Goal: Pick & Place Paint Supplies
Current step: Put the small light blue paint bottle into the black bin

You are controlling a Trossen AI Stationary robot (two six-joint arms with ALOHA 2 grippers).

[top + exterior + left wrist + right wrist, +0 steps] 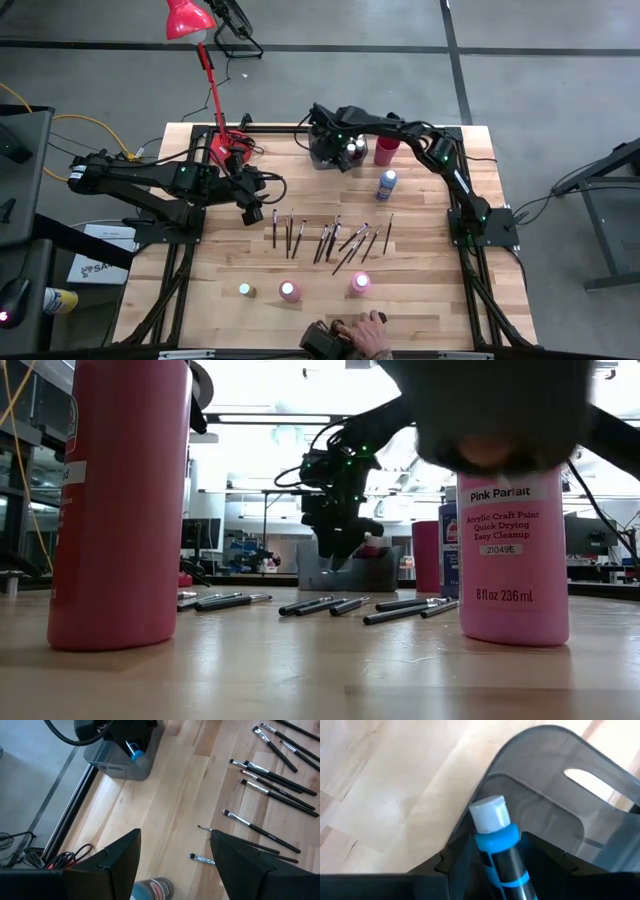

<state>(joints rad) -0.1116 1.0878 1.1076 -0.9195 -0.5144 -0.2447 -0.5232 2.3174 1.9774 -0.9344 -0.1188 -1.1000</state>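
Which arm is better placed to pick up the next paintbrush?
Left. The left gripper is open beside the paintbrushes, with brushes just ahead in its wrist view. The right gripper is shut on a blue bottle over the grey bin.

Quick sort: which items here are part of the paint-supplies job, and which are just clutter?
Job:
paintbrushes
pink bottles
blue-label bottle
blue bottle held by right gripper
small bottle

Clutter:
red lamp
cables
person's hand
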